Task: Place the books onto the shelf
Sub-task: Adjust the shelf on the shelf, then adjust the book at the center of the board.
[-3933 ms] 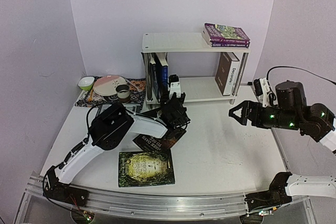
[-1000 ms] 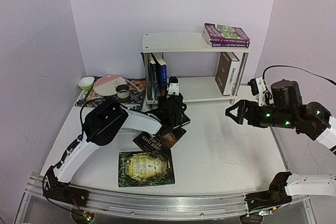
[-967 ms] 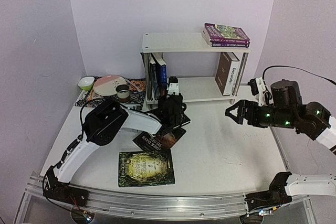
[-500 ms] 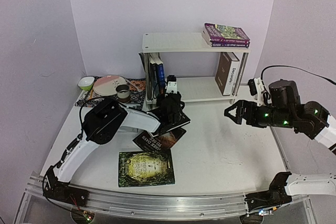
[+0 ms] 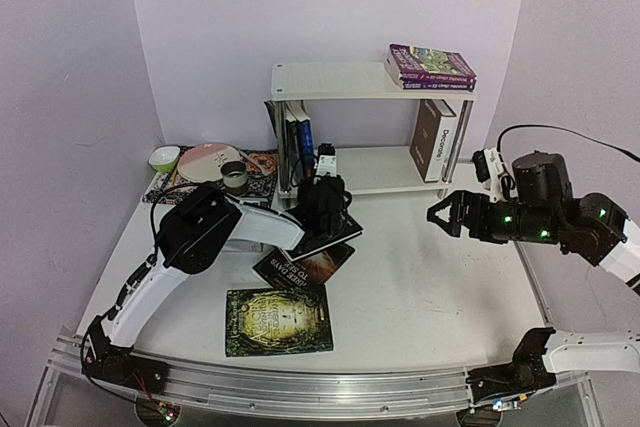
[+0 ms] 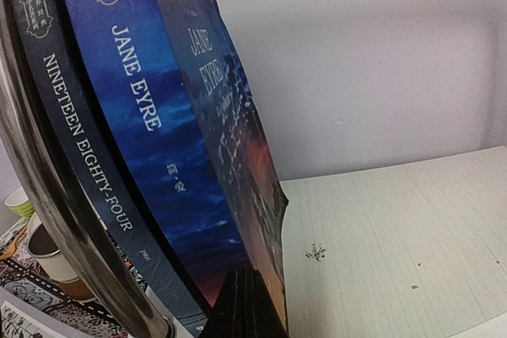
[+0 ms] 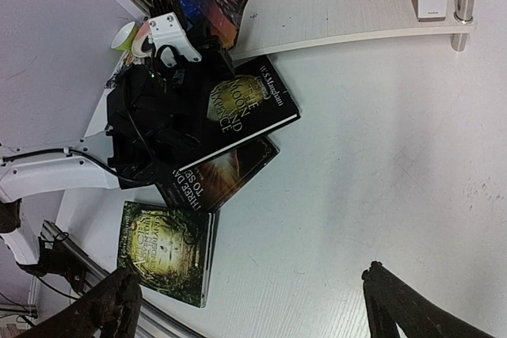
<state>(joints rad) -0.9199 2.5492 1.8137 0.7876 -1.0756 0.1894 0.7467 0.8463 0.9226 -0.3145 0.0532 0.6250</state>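
As Jane Eyre [image 6: 230,156] stands upright on the shelf [image 6: 396,219] beside the closed left gripper [image 6: 242,306], the right gripper [image 5: 438,217] is held wide open, empty.

Left hand [image 6: 242,310] cropped at the wrist view's bottom edge. Pinching that Jane Eyre cover [image 6: 238,180] or not, can't tell. Overhead, the black book [image 5: 337,235] hides much of the book beneath [image 5: 305,267].

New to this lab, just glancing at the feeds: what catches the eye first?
The white shelf at the back stands out: dark blue books lean at its lower left, the shut left tool nosing against them. In front, three books lie on the table; the right tool hangs open at the right.
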